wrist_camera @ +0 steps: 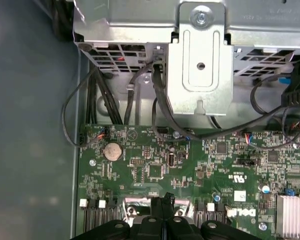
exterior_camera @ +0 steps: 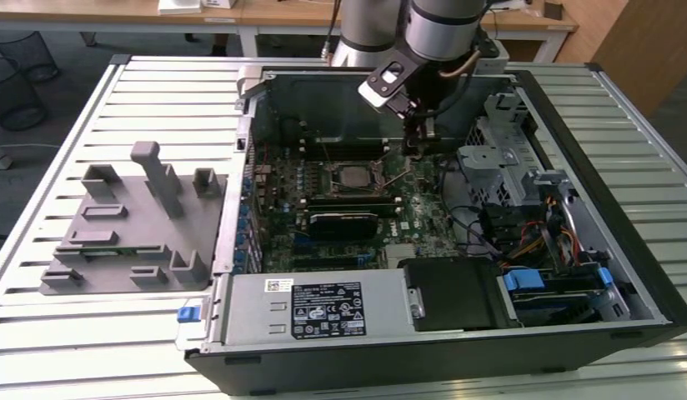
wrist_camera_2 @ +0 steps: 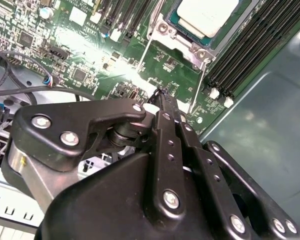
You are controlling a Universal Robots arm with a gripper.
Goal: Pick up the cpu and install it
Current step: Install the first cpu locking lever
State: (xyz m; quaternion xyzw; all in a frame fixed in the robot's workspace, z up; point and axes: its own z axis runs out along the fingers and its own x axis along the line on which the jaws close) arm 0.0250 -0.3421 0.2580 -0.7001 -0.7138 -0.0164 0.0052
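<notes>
The cpu (wrist_camera_2: 208,14) is a flat silver-grey square lying inside the socket frame (wrist_camera_2: 176,39) on the green motherboard (exterior_camera: 321,200); in the exterior view the cpu (exterior_camera: 353,177) sits mid-board. My gripper (exterior_camera: 413,151) hangs inside the open computer case, just to the exterior view's right of the socket. In the second wrist view my gripper (wrist_camera_2: 161,98) has its black fingers pressed together, shut, with nothing visible between them. The tips hover close over the board beside the socket's thin metal lever (wrist_camera_2: 198,82). In the first wrist view the gripper (wrist_camera: 163,200) points at the board's edge.
A grey plastic tray (exterior_camera: 121,225) with upright blocks lies on the slatted table at the exterior view's left. Inside the case are a metal drive cage (wrist_camera: 200,60), loose black cables (wrist_camera: 155,95), memory slots (wrist_camera_2: 250,55) and a power supply (exterior_camera: 321,308) at the front.
</notes>
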